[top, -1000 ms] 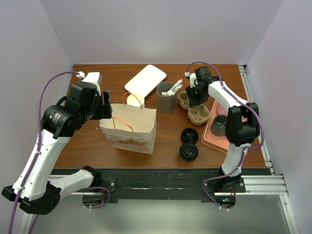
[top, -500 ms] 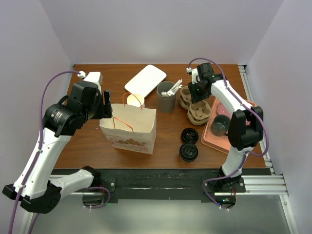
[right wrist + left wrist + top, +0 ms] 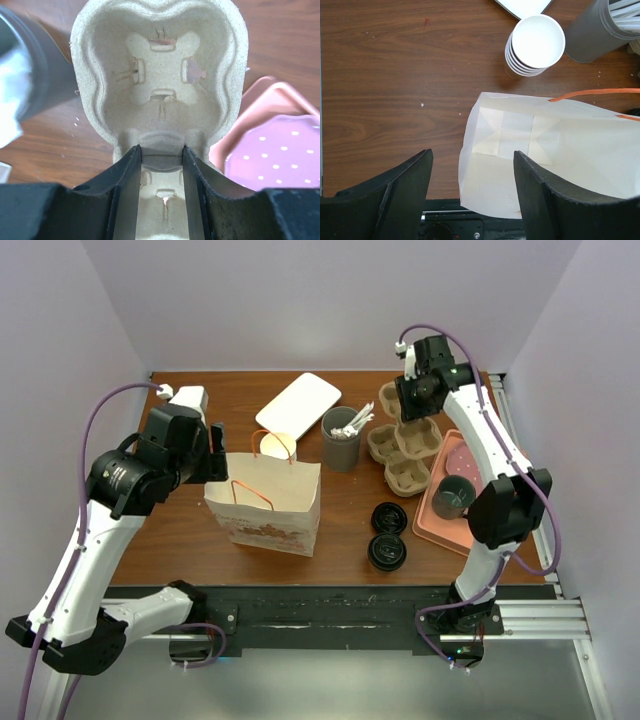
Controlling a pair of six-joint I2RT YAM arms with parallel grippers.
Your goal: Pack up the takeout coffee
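Wood table (image 3: 240,390) w/ 1 bag (image 3: 265,505), 2 black lids (image 3: 388,517); L tool (image 3: 472,160) apart, R tool (image 3: 161,152) clamped on carrier (image 3: 160,60).

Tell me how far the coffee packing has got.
Done: the paper bag stands open, empty inside. In hand: the right claw grips the pulp cup carrier; the left claw hangs open over the bag's edge. Left: the two black lids sit outside the bag, unpacked.
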